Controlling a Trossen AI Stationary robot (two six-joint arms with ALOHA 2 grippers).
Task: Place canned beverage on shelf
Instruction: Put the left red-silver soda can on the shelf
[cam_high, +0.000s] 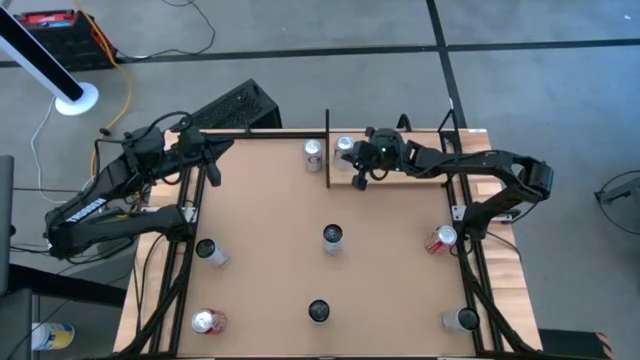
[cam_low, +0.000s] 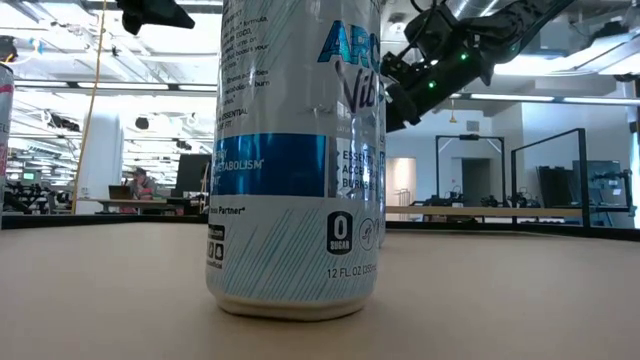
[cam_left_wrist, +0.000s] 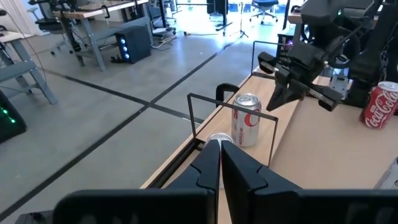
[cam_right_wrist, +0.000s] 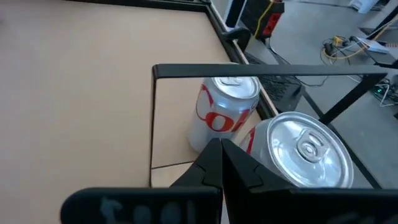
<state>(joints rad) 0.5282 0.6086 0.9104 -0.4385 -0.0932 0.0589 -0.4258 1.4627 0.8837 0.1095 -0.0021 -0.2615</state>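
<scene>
While the shelf (cam_high: 400, 176) lies along the bench's (cam_high: 270, 220) far edge with its long axis running left to right, one silver can (cam_high: 345, 146) stands upright at its left end, just inside the black rod frame (cam_right_wrist: 249, 70), and a second silver-and-red can (cam_high: 313, 153) stands upright on the bench just outside that frame. The right hand (cam_high: 362, 176) hovers clenched and empty over the shelf's left end beside the can, the plank to its right bare. The left hand (cam_high: 212, 172), clenched too, waits at the bench's far-left corner, with six other cans spread well apart across the nearer bench.
</scene>
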